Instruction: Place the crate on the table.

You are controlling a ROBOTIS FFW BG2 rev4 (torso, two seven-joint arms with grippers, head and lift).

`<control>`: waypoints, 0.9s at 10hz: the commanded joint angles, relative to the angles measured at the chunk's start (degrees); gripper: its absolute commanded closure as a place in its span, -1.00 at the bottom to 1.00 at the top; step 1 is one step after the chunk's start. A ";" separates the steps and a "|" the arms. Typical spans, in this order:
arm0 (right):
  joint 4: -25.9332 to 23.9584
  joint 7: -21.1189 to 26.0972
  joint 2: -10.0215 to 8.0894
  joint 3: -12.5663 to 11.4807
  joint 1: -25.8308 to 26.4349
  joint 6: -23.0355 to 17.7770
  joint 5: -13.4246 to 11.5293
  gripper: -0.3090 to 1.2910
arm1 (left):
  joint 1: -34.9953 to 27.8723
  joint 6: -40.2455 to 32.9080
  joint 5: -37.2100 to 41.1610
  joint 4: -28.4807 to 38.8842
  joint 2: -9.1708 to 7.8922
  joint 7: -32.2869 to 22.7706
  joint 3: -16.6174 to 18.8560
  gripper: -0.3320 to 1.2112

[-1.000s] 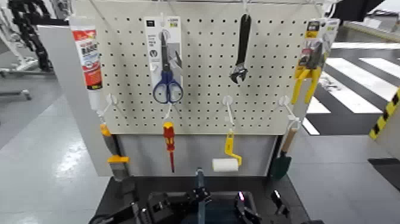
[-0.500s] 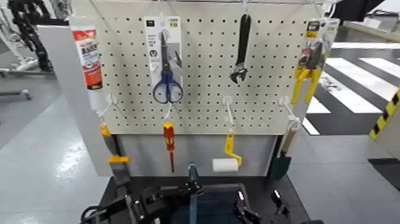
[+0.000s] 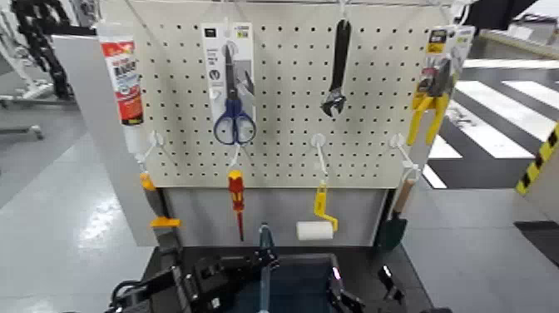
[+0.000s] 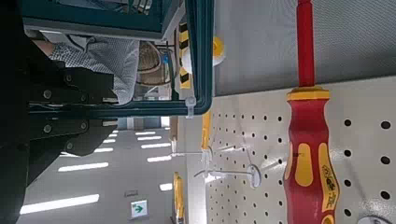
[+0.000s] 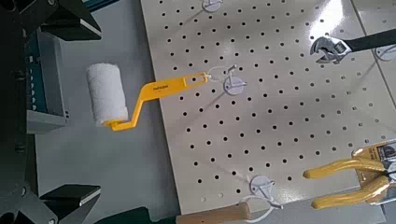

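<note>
The dark blue-grey crate is at the bottom of the head view, in front of the pegboard, with its slim blue handle upright. It is over the black table; I cannot tell whether it touches the tabletop. My left gripper holds the crate's handle and my right gripper is open beside the crate, holding nothing. The crate's rim shows in the left wrist view. In the right wrist view its edge shows between dark fingers. The crate's near part is out of view.
The cream pegboard stands just behind the table with scissors, a wrench, pliers and a sealant tube. A red screwdriver and a yellow roller hang low, close above the crate. Grey floor lies around.
The crate has shifted left and a little up and away; its handle stands higher and more of the box shows. My left arm has moved left with it.
</note>
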State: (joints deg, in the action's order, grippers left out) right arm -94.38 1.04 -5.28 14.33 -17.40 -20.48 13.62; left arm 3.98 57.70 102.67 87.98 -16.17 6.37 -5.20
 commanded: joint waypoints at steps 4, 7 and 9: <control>0.25 0.02 -0.08 0.00 0.09 -0.70 0.09 -0.44 | 2.00 -0.22 -0.81 -2.55 -0.44 1.19 -1.75 0.97; 0.43 0.02 -0.17 0.09 0.26 -1.05 0.18 -0.44 | 3.32 -0.22 -1.34 -4.65 -0.97 2.33 -2.98 0.97; 0.61 0.02 -0.26 0.09 0.35 -1.14 0.26 -0.44 | 3.75 -0.49 -1.86 -5.53 -1.06 2.95 -3.33 0.97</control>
State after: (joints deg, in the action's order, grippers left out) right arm -93.87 1.03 -5.51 14.41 -17.06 -21.58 13.83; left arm 7.62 57.29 100.96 82.73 -17.17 9.32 -8.36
